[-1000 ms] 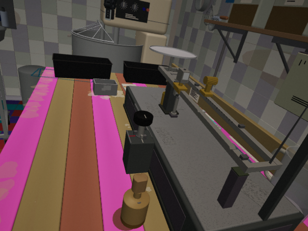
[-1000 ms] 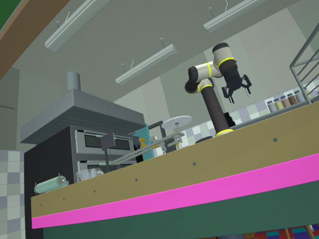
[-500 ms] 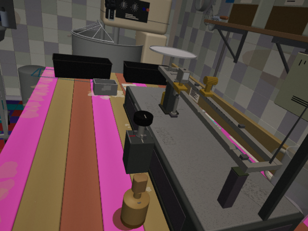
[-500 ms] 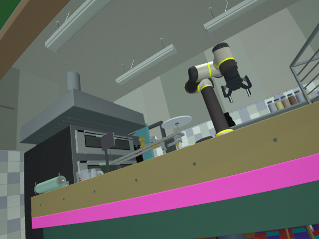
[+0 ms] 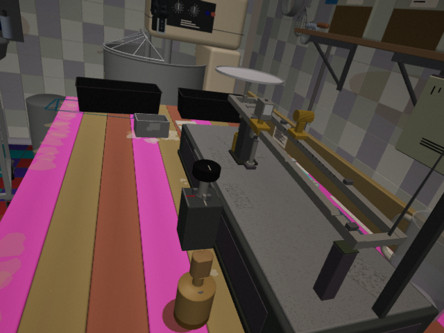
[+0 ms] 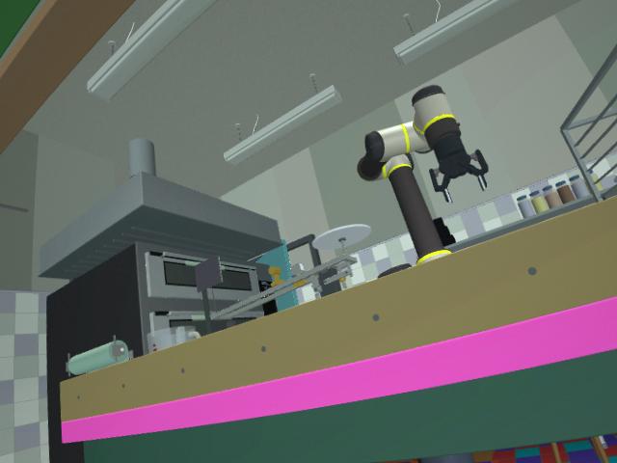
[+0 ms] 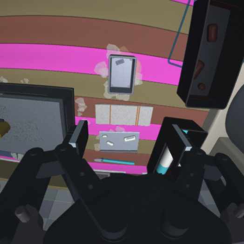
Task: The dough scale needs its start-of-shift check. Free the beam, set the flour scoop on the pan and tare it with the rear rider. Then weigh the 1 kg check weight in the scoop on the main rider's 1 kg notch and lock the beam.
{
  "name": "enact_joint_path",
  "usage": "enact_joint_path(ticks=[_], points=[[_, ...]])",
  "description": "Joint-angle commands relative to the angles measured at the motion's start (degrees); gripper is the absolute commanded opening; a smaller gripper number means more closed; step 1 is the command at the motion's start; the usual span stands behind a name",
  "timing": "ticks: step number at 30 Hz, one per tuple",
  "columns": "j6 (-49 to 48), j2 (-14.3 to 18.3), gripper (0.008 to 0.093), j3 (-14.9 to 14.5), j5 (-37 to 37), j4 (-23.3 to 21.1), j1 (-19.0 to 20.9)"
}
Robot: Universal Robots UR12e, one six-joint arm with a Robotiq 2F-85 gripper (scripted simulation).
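Observation:
The grey flour scoop (image 7: 122, 74) (image 5: 151, 125) sits on the striped table well below my gripper (image 7: 130, 137) (image 6: 459, 185), which is open, empty and high above the table's far end. The scale (image 5: 287, 222) stands on the table's right side, with its round pan (image 5: 249, 75) raised on a post and empty. A long beam (image 5: 315, 186) carries a brass rider (image 5: 302, 123) near the pan end. A black knob (image 5: 206, 170) tops a dark box at the scale's front edge. The brass 1 kg check weight (image 5: 195, 290) stands upright on the table near that box.
Two black bins (image 5: 118, 95) (image 5: 208, 104) stand at the table's far end, beyond the scoop. Between the scoop and me lie a grey card (image 7: 124, 114), a small tray (image 7: 119, 142) and a teal pen (image 7: 115, 161). A large mixer (image 5: 186, 43) stands behind the table.

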Motion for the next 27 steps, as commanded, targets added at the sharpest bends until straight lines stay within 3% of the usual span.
enact_joint_path(ticks=[1,6,15,19,27], points=[[0.00,0.36,0.0880,0.70,0.00,-0.85,0.00],[-0.03,3.17,0.0880,4.95,0.00,-7.77,-0.01],[-0.04,11.29,0.0880,11.58,0.00,-22.67,-0.01],[-0.05,12.67,0.0880,12.28,0.00,-24.92,0.00],[-0.05,12.91,0.0880,12.46,0.00,-25.35,0.00]])
